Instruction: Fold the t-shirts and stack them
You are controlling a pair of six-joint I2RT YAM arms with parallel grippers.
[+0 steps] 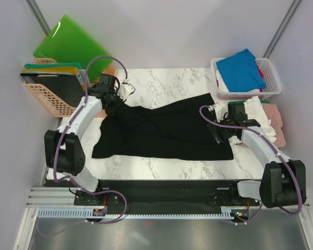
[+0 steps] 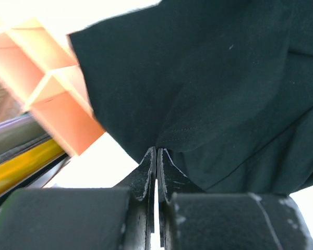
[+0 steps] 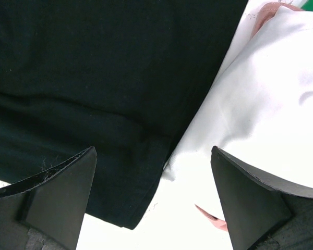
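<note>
A large black t-shirt (image 1: pixel 161 130) lies spread and creased across the marble table (image 1: pixel 161 166). My left gripper (image 1: pixel 116 100) is at its far left corner, jaws shut, pinching the cloth's hem; the wrist view shows the black t-shirt (image 2: pixel 224 78) hanging off the left gripper (image 2: pixel 157 152). My right gripper (image 1: pixel 225 134) hovers open over the shirt's near right corner. In the right wrist view that gripper (image 3: pixel 154 151) straddles the edge where the black t-shirt (image 3: pixel 94 67) meets a white t-shirt (image 3: pixel 266 94). A bright blue t-shirt (image 1: pixel 241 67) lies in a basket.
A white basket (image 1: pixel 275 79) stands at the back right. White (image 1: pixel 258 107) and pink (image 1: pixel 277 127) shirts lie piled at the right edge. An orange basket (image 1: pixel 47 99) with boards and a green plastic board (image 1: pixel 73 44) stand at the back left, close to the left gripper.
</note>
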